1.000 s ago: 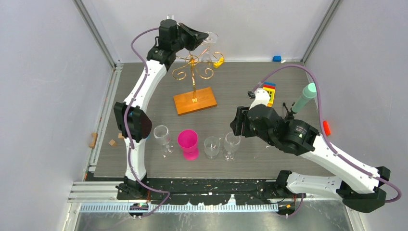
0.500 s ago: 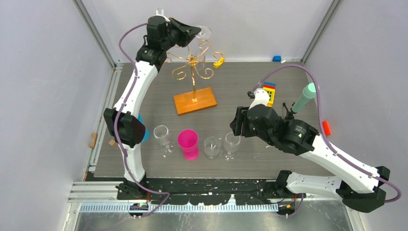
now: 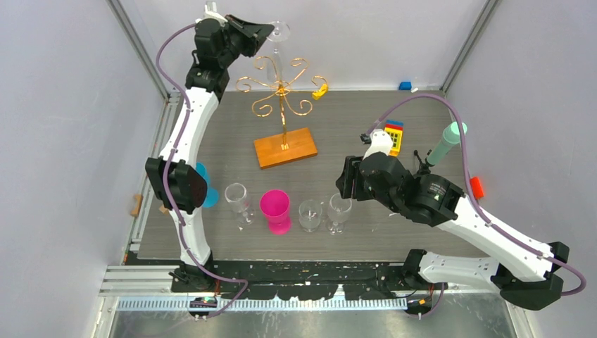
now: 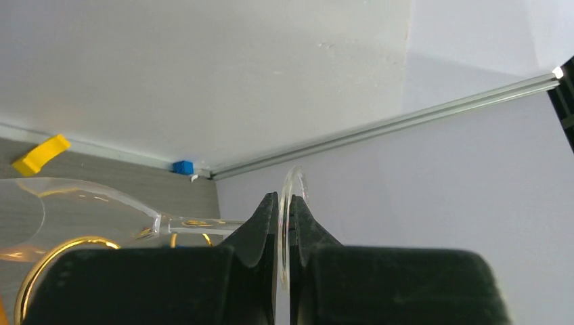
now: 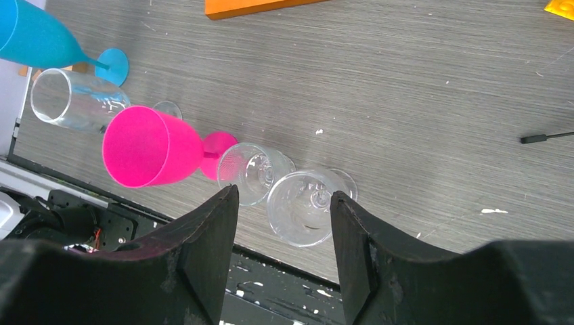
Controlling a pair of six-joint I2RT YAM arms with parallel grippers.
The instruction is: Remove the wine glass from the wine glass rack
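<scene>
We judge wine glass (image 4: 193, 223) light, slick, fragile. Left gripper (image 4: 284, 230) pinches its foot, 12 o'clock of wine glass rack (image 3: 284, 146). Right gripper (image 5: 283, 198) wide, empty.

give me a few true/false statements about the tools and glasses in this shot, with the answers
1. The left tool is pinched on the foot of the wine glass. True.
2. The right tool grips a clear glass. False: its fingers stand open and hold nothing, above the clear glasses on the table.
3. The pink cup stands upright with a clear glass on either side. True.
4. The rack sits on a blue base. False: its wooden base is orange-brown.
</scene>
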